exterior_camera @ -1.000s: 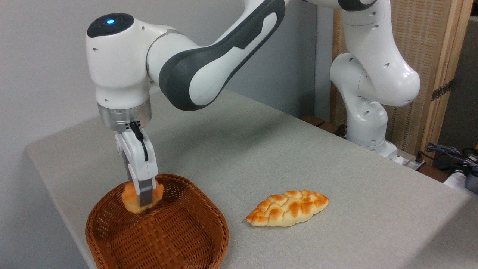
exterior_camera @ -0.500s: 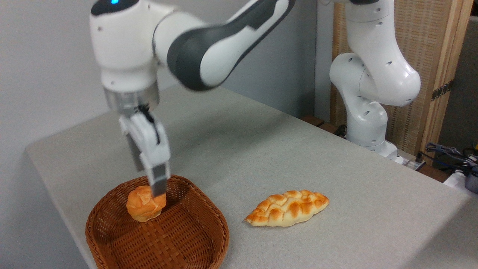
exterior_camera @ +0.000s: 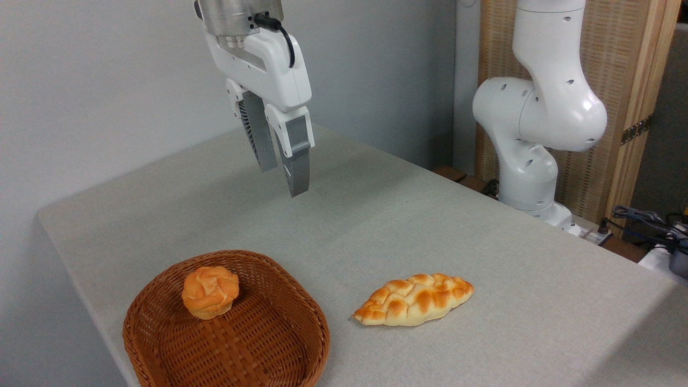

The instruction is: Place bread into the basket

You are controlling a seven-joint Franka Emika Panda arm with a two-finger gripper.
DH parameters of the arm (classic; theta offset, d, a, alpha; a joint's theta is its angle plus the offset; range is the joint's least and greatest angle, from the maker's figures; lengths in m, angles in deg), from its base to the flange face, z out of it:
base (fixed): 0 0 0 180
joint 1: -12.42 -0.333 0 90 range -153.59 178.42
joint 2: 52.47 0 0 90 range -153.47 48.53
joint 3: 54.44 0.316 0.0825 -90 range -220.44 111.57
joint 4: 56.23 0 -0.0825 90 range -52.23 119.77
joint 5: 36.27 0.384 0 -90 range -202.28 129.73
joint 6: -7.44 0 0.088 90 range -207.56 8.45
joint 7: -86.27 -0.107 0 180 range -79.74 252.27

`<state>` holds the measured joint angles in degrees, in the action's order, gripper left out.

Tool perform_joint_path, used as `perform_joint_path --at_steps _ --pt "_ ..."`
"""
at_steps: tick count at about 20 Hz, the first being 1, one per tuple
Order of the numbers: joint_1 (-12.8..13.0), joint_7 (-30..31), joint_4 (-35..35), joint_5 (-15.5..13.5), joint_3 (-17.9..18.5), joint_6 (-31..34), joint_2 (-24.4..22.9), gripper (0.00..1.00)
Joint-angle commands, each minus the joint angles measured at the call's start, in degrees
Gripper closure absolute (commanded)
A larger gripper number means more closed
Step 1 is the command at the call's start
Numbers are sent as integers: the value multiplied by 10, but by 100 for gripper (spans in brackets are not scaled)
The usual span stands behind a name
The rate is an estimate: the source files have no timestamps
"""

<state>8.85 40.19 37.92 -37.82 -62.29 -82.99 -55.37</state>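
Note:
The bread (exterior_camera: 210,292), a small round orange-brown bun with a knotted top, lies inside the woven reddish-brown basket (exterior_camera: 301,306) near its back left wall. Nothing touches it. My gripper (exterior_camera: 283,180) hangs high above the table, up and to the right of the basket. Its two fingers stand a little apart with nothing between them, so it is open.
A longer braided golden loaf (exterior_camera: 413,299) lies on the grey table to the right of the basket. The arm's white base (exterior_camera: 529,150) stands at the back right beside a wicker screen. Cables (exterior_camera: 650,223) lie at the far right edge.
The gripper let go of the bun, which now rests in the basket. The arm then rose and swung to the right, well clear of the basket.

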Motion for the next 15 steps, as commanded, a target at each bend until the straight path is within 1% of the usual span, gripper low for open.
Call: perform_joint_path --at_steps 1,4,8,9,11,12,15 --pt "-1 5 2 6 9 1 2 0" --pt "6 5 0 4 33 1 2 0" --pt "7 4 -7 2 37 1 2 0" --pt "12 5 -7 2 42 1 2 0" --pt "35 5 -7 2 63 1 2 0" --pt "38 4 -7 2 70 1 2 0" --pt "39 3 -7 2 71 1 2 0"
